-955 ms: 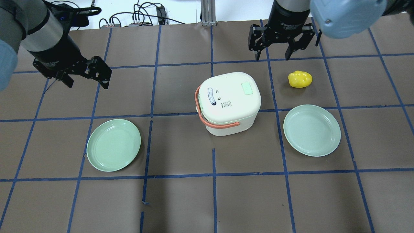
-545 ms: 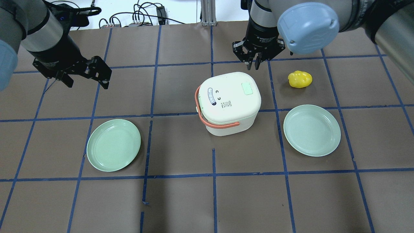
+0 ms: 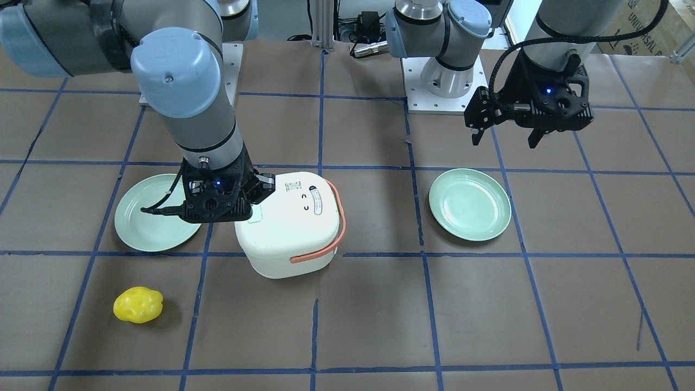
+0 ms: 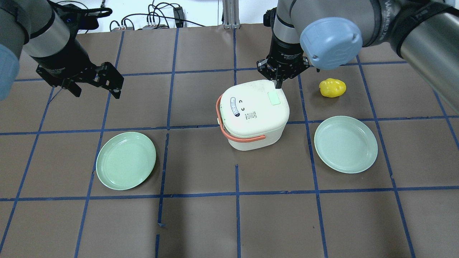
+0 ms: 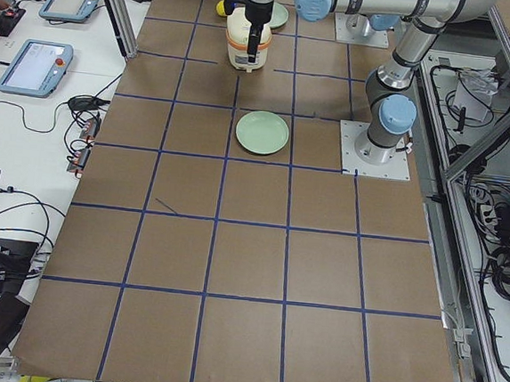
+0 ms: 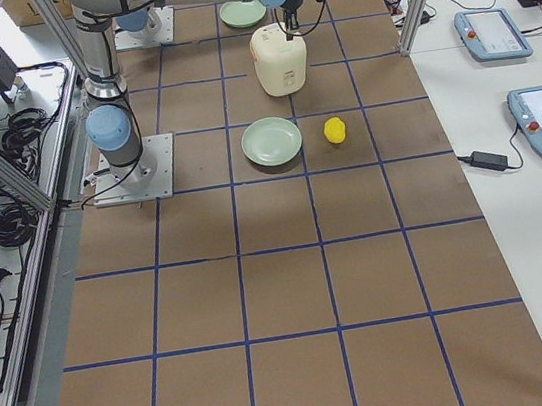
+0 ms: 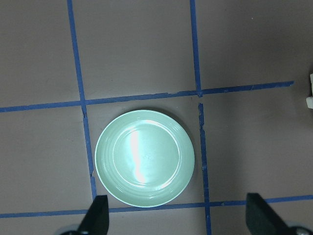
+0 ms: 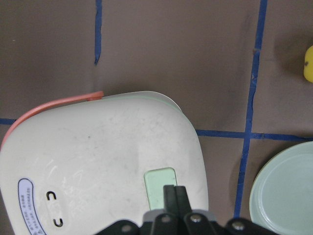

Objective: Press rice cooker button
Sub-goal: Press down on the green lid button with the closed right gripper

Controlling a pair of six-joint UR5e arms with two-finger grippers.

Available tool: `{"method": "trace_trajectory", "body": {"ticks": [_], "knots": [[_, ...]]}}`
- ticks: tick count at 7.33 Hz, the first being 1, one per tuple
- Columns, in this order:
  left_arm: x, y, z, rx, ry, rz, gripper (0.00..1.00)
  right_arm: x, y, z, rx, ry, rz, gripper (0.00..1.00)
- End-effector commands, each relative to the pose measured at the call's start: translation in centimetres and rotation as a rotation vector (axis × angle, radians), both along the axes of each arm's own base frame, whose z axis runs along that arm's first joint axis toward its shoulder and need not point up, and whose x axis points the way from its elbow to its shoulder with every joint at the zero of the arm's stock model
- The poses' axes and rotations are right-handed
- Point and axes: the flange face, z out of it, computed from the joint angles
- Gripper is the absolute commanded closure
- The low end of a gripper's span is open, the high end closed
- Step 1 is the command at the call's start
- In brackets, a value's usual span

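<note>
**A:** The right claw point(image 4: 278, 84) has its fingers pinched together with nothing in them, right at the far rim of the cooker point(image 4: 252, 122). The cooker's in the middle of the worktop point(image 4: 200, 222). The green button point(image 4: 274, 98) is around 1 o'clock on the lid point(image 4: 251, 107), and the tip is by its 12 o'clock edge. Can't tell if it's touching.

**B:** I'd slide the tip toward 6 till it's over the button's middle, then go straight down, gently. An off-centre shove could skid the cooker. And the left claw point(image 4: 97, 94)?

**A:** Spread wide, empty, out at 10. Worktop's brown with a blue tape grid point(image 4: 236, 195). There's a plate point(image 4: 126, 160) at 8, a second plate point(image 4: 345, 144) at 4, and a yellow fruit point(image 4: 332, 87) at 2. Cables point(image 4: 157, 18) along the far edge, tablets point(image 5: 35, 66) on a side desk.
</note>
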Motion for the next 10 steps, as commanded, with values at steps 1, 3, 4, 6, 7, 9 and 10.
{"method": "trace_trajectory", "body": {"ticks": [1, 3, 4, 6, 7, 9, 10], "knots": [[-0.1, 0.0, 0.0, 0.000, 0.000, -0.002, 0.00, -0.1, 0.0, -1.1, 0.021, 0.004, -0.001, 0.91], [0.0, 0.0, 0.0, 0.000, 0.000, 0.000, 0.00, 0.0, -0.2, -1.9, 0.034, 0.008, 0.002, 0.91], [0.0, 0.0, 0.0, 0.000, 0.000, 0.000, 0.00, 0.2, -0.4, -2.3, 0.039, 0.008, 0.016, 0.91], [0.0, 0.0, 0.0, 0.000, 0.000, 0.000, 0.00, 0.2, -0.5, -2.8, 0.046, 0.008, 0.034, 0.91], [0.0, 0.0, 0.0, 0.000, 0.000, 0.000, 0.00, 0.2, -0.6, -3.0, 0.049, 0.009, 0.036, 0.91], [0.0, 0.0, 0.0, 0.000, 0.000, 0.000, 0.00, 0.2, -0.6, -3.0, 0.049, 0.009, 0.031, 0.89], [0.0, 0.0, 0.0, 0.000, 0.000, 0.000, 0.00, 0.2, -0.6, -3.0, 0.049, 0.009, 0.031, 0.88]]}}
